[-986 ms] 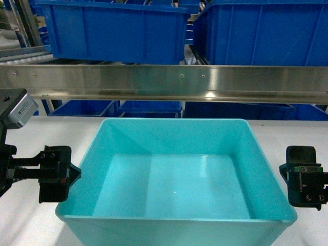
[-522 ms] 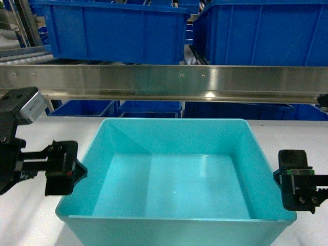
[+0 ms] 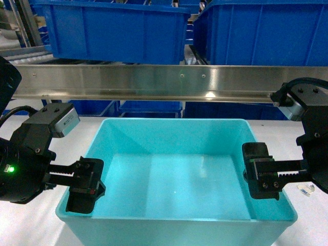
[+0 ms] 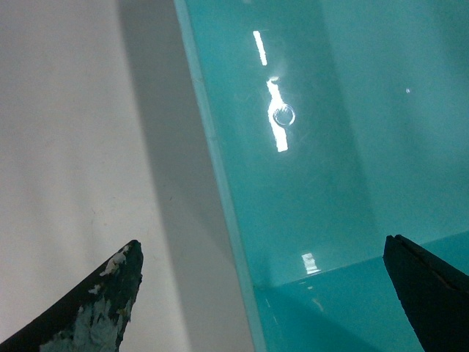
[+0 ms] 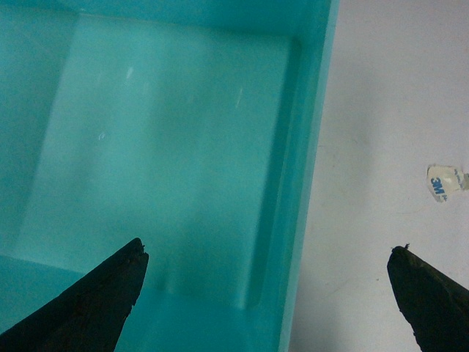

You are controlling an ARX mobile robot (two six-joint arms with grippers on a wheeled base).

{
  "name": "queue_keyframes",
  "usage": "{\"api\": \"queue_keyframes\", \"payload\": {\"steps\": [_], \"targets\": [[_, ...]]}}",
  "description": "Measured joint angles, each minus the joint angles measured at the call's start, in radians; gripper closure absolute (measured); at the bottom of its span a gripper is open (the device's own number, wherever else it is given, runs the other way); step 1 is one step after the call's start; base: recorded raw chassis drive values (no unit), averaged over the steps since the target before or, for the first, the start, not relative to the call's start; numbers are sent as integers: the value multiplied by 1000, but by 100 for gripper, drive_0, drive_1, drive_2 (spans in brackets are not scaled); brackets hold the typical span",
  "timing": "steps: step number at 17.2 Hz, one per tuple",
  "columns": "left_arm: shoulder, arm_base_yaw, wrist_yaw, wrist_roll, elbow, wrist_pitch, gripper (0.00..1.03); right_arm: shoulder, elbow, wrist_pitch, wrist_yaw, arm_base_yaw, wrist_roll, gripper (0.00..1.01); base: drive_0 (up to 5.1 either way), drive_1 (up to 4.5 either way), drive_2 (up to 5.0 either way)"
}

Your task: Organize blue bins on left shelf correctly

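A light turquoise bin (image 3: 174, 179) stands empty on the white table, just in front of the shelf's steel rail (image 3: 164, 81). My left gripper (image 3: 84, 187) is open over the bin's left wall near the front corner. In the left wrist view it (image 4: 261, 246) straddles the rim (image 4: 212, 147), one finger above the table and one above the bin's inside. My right gripper (image 3: 264, 179) is open over the right wall. The right wrist view shows it (image 5: 270, 246) astride that wall (image 5: 311, 147) in the same way. Neither gripper touches the bin.
Royal-blue bins (image 3: 113, 31) (image 3: 261, 31) sit on the shelf tier above the rail, and more (image 3: 148, 107) show below it. A small scrap of tape backing (image 5: 443, 181) lies on the white table (image 3: 31, 225) to the right of the bin.
Both grippers have moved inward from beside the bin. Each now straddles a side wall; the bin has not moved.
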Motion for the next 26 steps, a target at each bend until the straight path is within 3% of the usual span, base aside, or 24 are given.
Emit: {"api": "queue_keyframes", "payload": {"steps": [6,13,20,23,24,26], "targets": [[78,6,-7,32,12,39,5,54,-59,48,6,-13,-12,3,0,0,0],[151,16,-10,45,84,41,5,153,-19,73,-6,1,-18,3,0,0,0],[186,-3,-15,47,120,59,5,218,37,77,-2,-8,-56,3,0,0,0],[199,-8,-15,78,121,48,5,218,42,76,-2,-7,-78,3,0,0,0],[199,-8,-15,87,121,49,11,218,42,76,-2,-7,-79,3,0,0,0],[199,-11,-15,90,121,49,29,218,41,76,-2,-7,-82,22,0,0,0]]}}
